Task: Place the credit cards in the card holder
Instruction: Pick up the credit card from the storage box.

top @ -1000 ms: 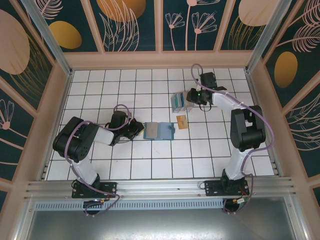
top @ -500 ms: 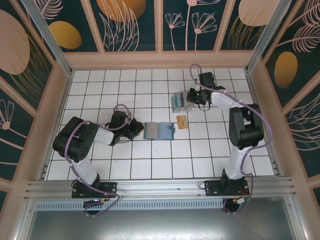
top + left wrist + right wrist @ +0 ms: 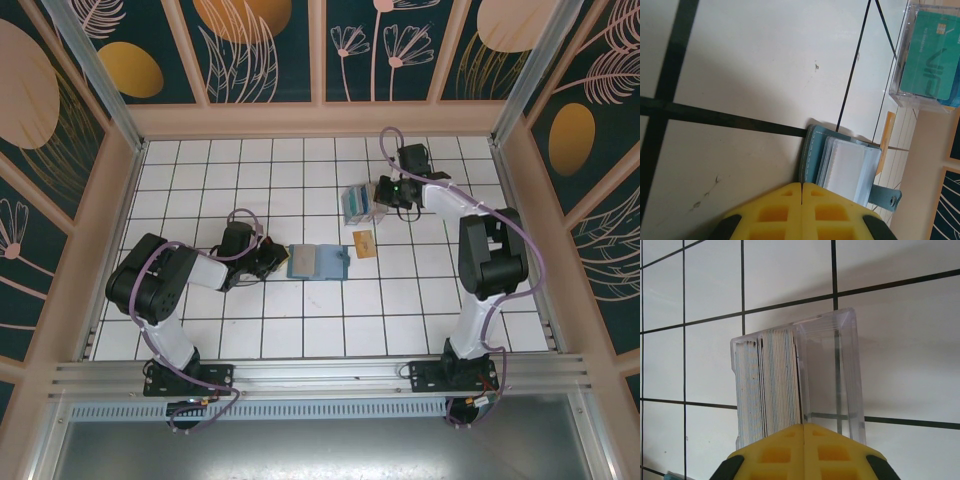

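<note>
Little has moved since a second ago: my right arm's elbow has swung slightly inward, and the right gripper (image 3: 385,192) has drawn its yellow foam pads (image 3: 775,455) together until they meet. They sit at the rim of the clear plastic box (image 3: 830,370), right at the open side of the stack. I cannot tell whether a card is pinched between them.

The thin blue and teal plastic credit cards (image 3: 772,385) stand on edge in that box, toward the far edge of the white tiled table (image 3: 250,330), right of its middle. One tan-orange card (image 3: 364,243) lies flat nearer the centre, just beside the flat teal bi-fold card holder (image 3: 318,262), which lies open.

I judge the cards light, stiff and slick, and tightly packed. The outermost one, taken by its top edge, looks the easiest hold. The holder looks soft and likely to slide.

My right arm reaches far forward with its wrist turned left toward the box. My left arm is folded low, its forearm lying along the table, and the left gripper (image 3: 272,258) is pressed closed at the holder's left edge.
</note>
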